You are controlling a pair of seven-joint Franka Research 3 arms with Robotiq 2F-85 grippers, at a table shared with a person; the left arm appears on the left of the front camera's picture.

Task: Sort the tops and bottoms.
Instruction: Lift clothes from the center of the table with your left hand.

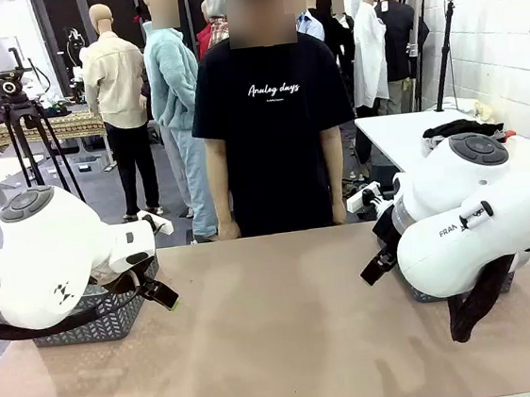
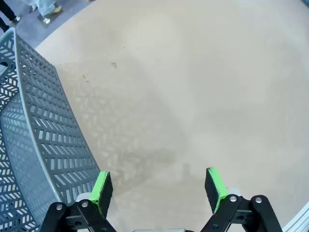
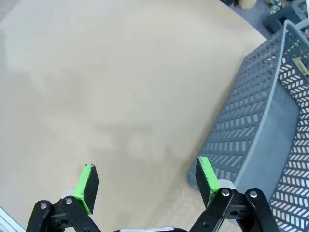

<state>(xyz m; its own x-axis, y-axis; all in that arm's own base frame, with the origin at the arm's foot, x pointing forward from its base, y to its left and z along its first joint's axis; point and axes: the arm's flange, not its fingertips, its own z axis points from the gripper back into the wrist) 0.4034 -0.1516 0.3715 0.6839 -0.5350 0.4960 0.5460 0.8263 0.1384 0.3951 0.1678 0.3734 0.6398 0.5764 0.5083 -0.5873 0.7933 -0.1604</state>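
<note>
Left hand (image 2: pixel 158 187) spread beside grey basket (image 2: pixel 43 145), right hand (image 3: pixel 147 181) spread

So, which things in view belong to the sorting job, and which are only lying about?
Belonging to the job:
- left gripper, open, holding nothing
- right gripper, open, holding nothing
- left basket and right basket, probably the sorting bins

Just lying about:
- camera tripod
- black cloth on the white side table, too far to identify
</note>
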